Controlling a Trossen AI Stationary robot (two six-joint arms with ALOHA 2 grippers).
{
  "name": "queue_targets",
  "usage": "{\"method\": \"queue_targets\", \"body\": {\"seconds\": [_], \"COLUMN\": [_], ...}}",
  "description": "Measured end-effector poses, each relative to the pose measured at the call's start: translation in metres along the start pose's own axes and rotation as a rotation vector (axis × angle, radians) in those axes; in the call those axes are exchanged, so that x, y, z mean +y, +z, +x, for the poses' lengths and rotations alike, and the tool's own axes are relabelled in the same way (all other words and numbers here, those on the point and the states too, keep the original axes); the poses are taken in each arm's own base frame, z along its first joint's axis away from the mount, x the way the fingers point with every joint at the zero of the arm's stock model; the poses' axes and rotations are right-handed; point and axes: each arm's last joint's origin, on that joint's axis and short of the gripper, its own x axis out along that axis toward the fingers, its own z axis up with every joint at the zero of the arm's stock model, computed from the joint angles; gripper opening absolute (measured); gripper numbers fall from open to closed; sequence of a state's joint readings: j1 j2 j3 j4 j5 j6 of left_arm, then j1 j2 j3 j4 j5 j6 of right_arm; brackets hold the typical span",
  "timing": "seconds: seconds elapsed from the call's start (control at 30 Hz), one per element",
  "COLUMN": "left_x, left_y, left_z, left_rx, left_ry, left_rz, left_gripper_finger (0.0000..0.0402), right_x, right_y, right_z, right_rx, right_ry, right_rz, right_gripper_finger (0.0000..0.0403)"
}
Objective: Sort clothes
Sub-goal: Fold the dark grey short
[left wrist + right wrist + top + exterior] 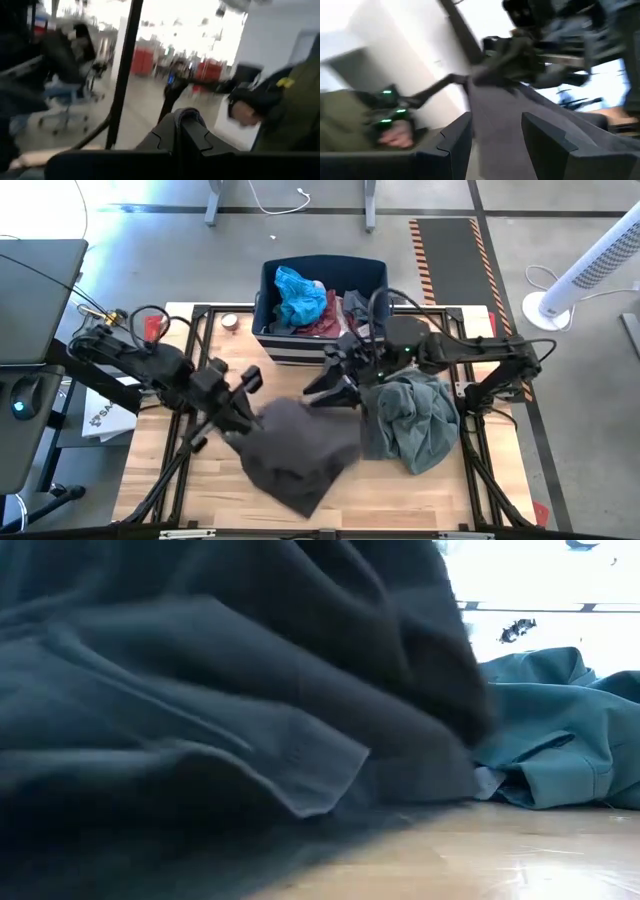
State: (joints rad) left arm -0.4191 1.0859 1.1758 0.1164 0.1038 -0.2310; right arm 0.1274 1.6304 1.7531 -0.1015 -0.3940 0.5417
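Wooden table [200, 480] carries everything. Left gripper [243, 418] is clamped on the trousers [300, 455] mid-table; right gripper [335, 385], fingers apart, holds nothing. Shirt [415, 420] lies beside. A loose fold could snag the shirt.

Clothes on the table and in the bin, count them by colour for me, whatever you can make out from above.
Dark grey-brown: 1, trousers on the table
Grey-green: 1, shirt on the table
Bright blue: 1, piece in the navy bin
Maroon: 1, piece in the bin
Grey: 1, piece in the bin
Total: 5 clearly visible; more may be hidden in the bin.
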Motion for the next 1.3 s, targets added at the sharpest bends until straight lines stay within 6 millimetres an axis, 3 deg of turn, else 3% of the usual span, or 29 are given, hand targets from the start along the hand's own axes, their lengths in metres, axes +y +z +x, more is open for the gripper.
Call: {"method": "queue_targets", "body": {"seconds": [0.13,0.43,0.87,1.3], "left_x": [0.003,0.000,0.004,0.013], "left_y": [-0.006,0.007,0.007,0.007], "left_z": [0.010,0.011,0.011,0.009], "left_rx": [0.119,0.087,0.094,0.097], "left_ry": [0.046,0.031,0.081,0.152], "left_rz": [0.043,0.104,0.104,0.051], "left_gripper_finger": [0.0000,0.0000,0.0000,0.0000], "right_x": [-0.008,-0.021,-0.008,-0.008], "right_y": [-0.009,-0.038,-0.038,-0.043], "right_z": [0.015,0.042,0.051,0.055], "right_rx": [0.061,0.154,0.054,0.000], "right_ry": [0.114,0.102,0.128,-0.010], "right_rz": [0.046,0.074,-0.031,-0.070], "right_gripper_finger": [0.0167,0.0167,0.0167,0.0150]}}
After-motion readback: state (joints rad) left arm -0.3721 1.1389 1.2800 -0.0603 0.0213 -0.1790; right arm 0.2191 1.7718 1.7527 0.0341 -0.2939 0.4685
